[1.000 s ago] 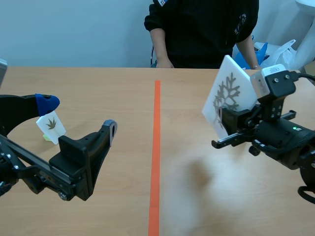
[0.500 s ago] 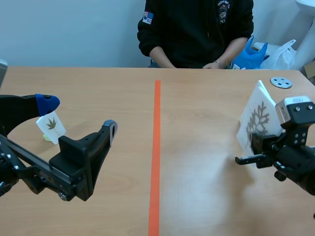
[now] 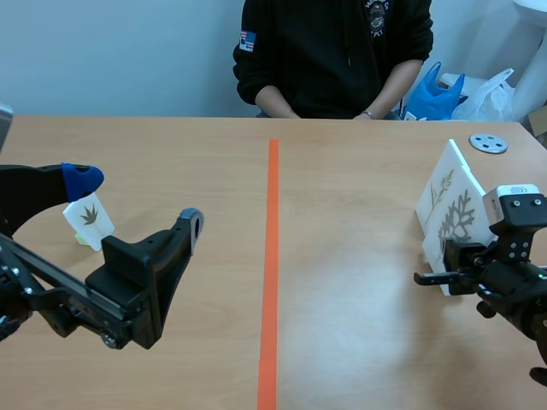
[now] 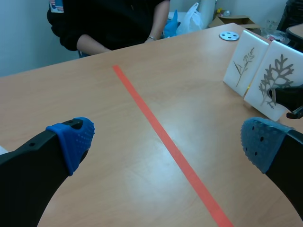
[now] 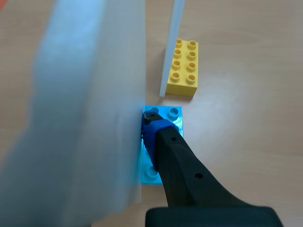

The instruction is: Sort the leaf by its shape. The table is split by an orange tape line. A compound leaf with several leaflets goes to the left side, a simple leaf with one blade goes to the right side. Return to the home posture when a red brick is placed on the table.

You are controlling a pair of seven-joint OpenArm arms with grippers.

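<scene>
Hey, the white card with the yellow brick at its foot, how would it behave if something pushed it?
The card is tall and thin and stands on edge, so a push high on its face would probably tip it. The yellow brick looks like a small base, so a low push would likely slide both. Its straight edge suggests that it is stiff.

The left gripper (image 3: 137, 198) is matte black plastic with 2 thick, blocky fingers. One soft dotted pad (image 3: 81, 178) is bright blue, and the other pad (image 3: 193, 219) is a greyer blue. A small silver bolt head (image 3: 108, 340) shows low on its housing. The right arm (image 3: 513, 295) is black as well. It carries a pale grey camera box (image 3: 515, 203) on top, and a thin black rod (image 3: 432, 278) juts from its side. Its one visible black finger (image 5: 184, 165) has 2 small round holes and a blue tip.
</scene>
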